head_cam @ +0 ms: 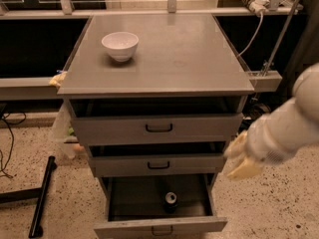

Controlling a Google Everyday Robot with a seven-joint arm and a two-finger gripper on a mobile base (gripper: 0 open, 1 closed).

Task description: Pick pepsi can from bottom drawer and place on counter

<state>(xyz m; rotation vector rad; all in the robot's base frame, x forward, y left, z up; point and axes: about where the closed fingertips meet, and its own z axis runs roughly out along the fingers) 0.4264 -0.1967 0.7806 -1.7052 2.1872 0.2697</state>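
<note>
Camera view: gripper (238, 159) beside middle drawer (158, 165)

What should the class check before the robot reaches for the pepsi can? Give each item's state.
1. Bottom drawer pulled open: ok.
2. Pepsi can upright inside it: ok.
3. Gripper over the can: not ok; it hangs right of the middle drawer.
4. Middle drawer clears the way down: cannot tell.
5. Counter has room for the can: ok; the white bowl sits back left.

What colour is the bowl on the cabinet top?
The bowl is white, seen in the camera view. The gripper hangs right of the middle drawer.
</note>
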